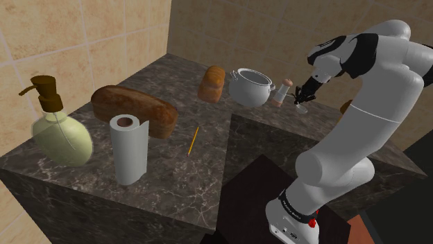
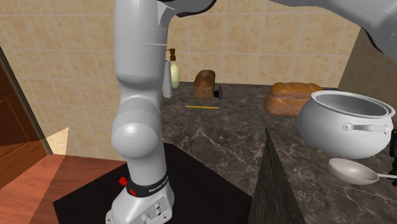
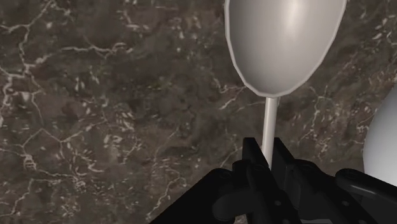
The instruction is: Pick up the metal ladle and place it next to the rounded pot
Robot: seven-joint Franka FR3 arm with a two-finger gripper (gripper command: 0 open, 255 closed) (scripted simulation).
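The ladle (image 3: 286, 38) is pale grey metal with an oval bowl and a thin straight handle. My black gripper (image 3: 267, 156) is shut on that handle, a short way behind the bowl. In the second exterior view the ladle (image 2: 353, 172) lies level and low over the dark marble counter, right beside the rounded grey pot (image 2: 343, 124). I cannot tell whether it touches the counter. In the shoulder view the gripper (image 1: 303, 97) hangs at the far end of the counter, to the right of the pot (image 1: 250, 86). The pot's curved side (image 3: 385, 140) shows next to the fingers.
A small shaker (image 1: 281, 92) stands between pot and gripper. Further along the counter are a small bread loaf (image 1: 212, 84), a long dark loaf (image 1: 135, 109), a yellow pencil (image 1: 193, 139), a paper towel roll (image 1: 129, 147) and a soap dispenser (image 1: 61, 128). Tiled walls back the counter.
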